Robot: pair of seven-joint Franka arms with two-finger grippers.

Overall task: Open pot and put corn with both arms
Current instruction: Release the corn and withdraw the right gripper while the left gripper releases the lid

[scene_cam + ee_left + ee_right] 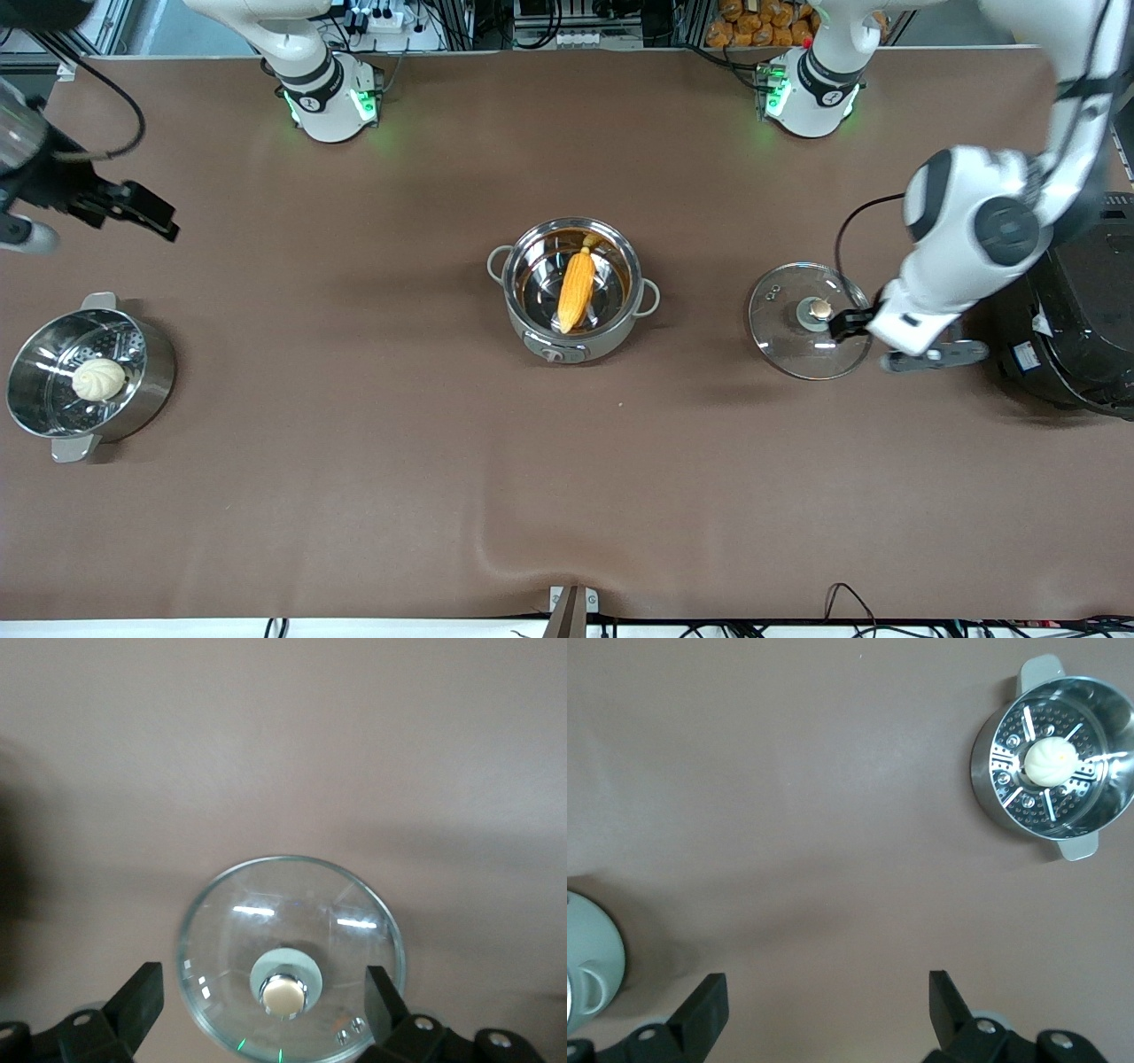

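The steel pot (510, 288) stands open at the table's middle, its dial knob (554, 354) toward the front camera. The yellow-orange corn cob (576, 290) lies inside it. The pot's glass lid (784, 330) lies flat on the table toward the left arm's end. My left gripper (846, 321) is well above the lid, open and empty. In the left wrist view my left gripper (263, 1003) is high above the lid (292, 904), not touching it. My right gripper (151, 213) hangs open and empty over the right arm's end of the table; it also shows in the right wrist view (824, 1005).
A steel steamer pot (151, 372) holding a pale bun (97, 378) stands at the right arm's end; both show in the right wrist view, the steamer (983, 762) and the bun (1050, 760). A big black rice cooker (1085, 310) stands beside the left arm's hand.
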